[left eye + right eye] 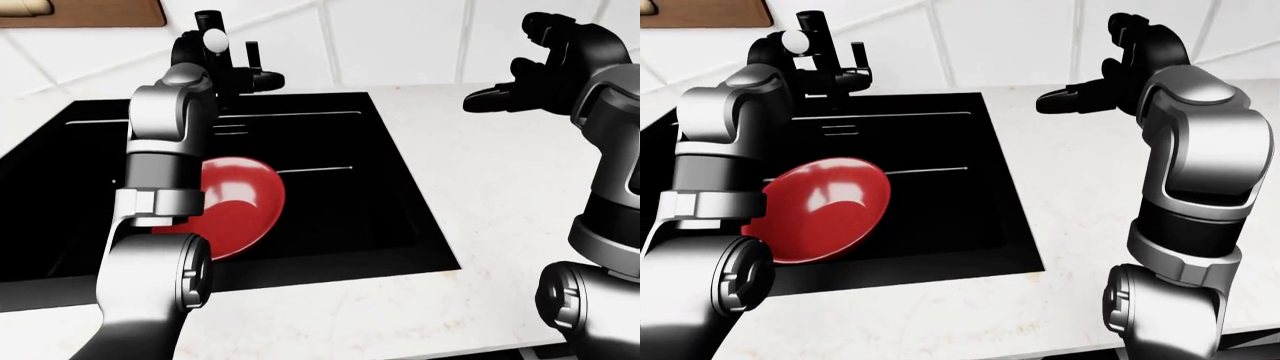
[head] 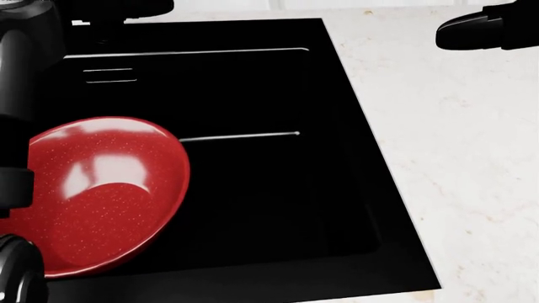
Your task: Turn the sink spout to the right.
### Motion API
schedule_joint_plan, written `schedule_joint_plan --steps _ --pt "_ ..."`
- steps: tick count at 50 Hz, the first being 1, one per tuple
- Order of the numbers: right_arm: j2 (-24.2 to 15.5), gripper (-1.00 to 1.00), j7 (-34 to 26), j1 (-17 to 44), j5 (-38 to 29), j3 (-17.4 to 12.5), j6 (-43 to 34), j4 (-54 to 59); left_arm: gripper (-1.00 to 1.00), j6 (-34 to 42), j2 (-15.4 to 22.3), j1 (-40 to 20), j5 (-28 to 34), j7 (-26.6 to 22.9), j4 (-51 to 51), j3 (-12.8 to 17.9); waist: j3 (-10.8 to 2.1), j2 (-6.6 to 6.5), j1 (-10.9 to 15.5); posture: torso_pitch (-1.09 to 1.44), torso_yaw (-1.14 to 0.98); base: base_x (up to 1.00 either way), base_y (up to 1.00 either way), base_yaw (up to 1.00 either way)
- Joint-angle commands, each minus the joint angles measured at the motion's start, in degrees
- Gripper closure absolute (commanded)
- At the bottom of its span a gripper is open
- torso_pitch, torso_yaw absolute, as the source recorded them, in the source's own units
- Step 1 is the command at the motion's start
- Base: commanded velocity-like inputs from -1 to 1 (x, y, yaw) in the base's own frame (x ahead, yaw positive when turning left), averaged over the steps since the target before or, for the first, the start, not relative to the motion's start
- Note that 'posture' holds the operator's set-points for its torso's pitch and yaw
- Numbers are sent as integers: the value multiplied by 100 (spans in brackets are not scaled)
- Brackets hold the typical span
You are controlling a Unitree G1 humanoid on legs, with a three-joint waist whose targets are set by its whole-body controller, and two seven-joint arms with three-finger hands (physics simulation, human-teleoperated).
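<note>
So nearest is the glossy red round bowl (image 2: 93,196) sitting in the black rectangular sink basin (image 2: 278,189), set into the white speckled stone desk (image 2: 455,158). Further up, left hand (image 1: 215,64) is at the black faucet spout (image 1: 812,30), can't tell its grip. Right hand (image 1: 1110,79) hovers with fingers (image 1: 1060,97) spread, empty.
</note>
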State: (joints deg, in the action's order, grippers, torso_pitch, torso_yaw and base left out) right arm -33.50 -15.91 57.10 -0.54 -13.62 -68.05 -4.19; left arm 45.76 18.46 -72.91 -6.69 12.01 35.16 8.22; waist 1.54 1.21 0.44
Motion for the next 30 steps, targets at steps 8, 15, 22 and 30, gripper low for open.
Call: schedule_joint_plan --steps 8,15,22,30 --pt "-96 -100 31 141 2 -90 134 -216 -100 -60 -14 -224 -20 42 -354 7 -165 12 5 -3 0 0 0 0" --pt "-130 -100 25 172 20 -89 108 -210 -100 -17 -45 -240 -41 73 -383 -1 -165 12 7 -3 0 0 0 0" --pt "-144 -100 20 186 18 -79 95 -217 -100 -135 -69 -334 -43 103 -150 -9 -162 16 9 -3 0 0 0 0" --pt "-152 -100 19 197 18 -82 48 -267 -100 -162 -104 -388 -65 142 -62 -20 -167 21 12 -3 0 0 0 0"
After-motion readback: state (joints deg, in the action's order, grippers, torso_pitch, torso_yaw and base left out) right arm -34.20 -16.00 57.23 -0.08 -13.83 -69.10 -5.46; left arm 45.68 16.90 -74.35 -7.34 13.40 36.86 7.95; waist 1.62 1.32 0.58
